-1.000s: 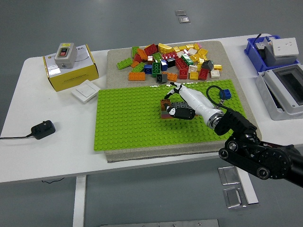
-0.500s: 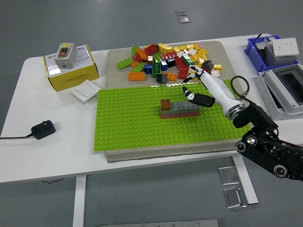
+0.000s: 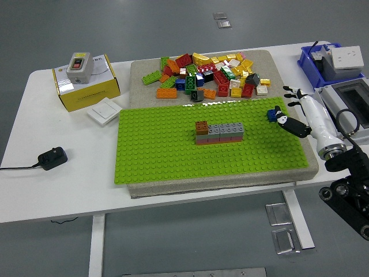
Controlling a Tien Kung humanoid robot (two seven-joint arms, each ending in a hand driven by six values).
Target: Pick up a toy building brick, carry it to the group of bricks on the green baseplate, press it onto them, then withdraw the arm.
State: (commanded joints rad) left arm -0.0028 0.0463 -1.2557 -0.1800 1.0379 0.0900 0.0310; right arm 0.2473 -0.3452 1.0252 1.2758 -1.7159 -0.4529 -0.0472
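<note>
Baseplate point(image 3: 173, 144) bricks point(image 3: 218, 133) left of hand point(image 3: 300, 112)

Yellow box point(image 3: 86, 85), white switch point(image 3: 104, 109), black adapter point(image 3: 52, 157), perhaps grey enclosure point(image 3: 346, 109).

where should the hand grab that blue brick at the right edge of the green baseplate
Probably by the blue brick's two opposite side walls, coming from above. It sits alone near the green baseplate edge, apart from the pile, beside the right hand.

On the green baseplate point(image 3: 161, 150) a small group of bricks point(image 3: 218, 133) sits near centre, loose bricks point(image 3: 207, 75) piled at twelve o'clock, the right hand point(image 3: 300, 112) at three o'clock, fingers spread, empty.
</note>
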